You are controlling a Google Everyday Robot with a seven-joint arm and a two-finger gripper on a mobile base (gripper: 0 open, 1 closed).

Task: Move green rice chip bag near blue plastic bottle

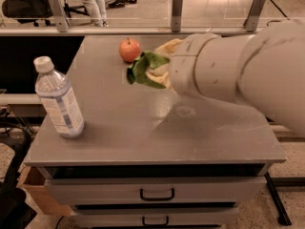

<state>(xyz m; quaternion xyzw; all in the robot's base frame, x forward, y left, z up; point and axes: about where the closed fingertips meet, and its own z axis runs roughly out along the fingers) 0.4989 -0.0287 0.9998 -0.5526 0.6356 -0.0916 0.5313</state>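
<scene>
The green rice chip bag (143, 69) is crumpled and hangs in the air over the middle of the grey table (143, 128). My gripper (161, 71) is at the end of the large white arm (238, 66) that reaches in from the right. It is shut on the bag and its tan fingers show on both sides of the bag. The blue plastic bottle (58, 99) stands upright at the table's front left, well to the left of and below the bag.
A red apple (129, 49) sits at the back of the table, just behind the bag. Drawers with handles (157, 193) are below the tabletop. A cardboard box (35, 190) stands low at the left. A rail with posts runs behind.
</scene>
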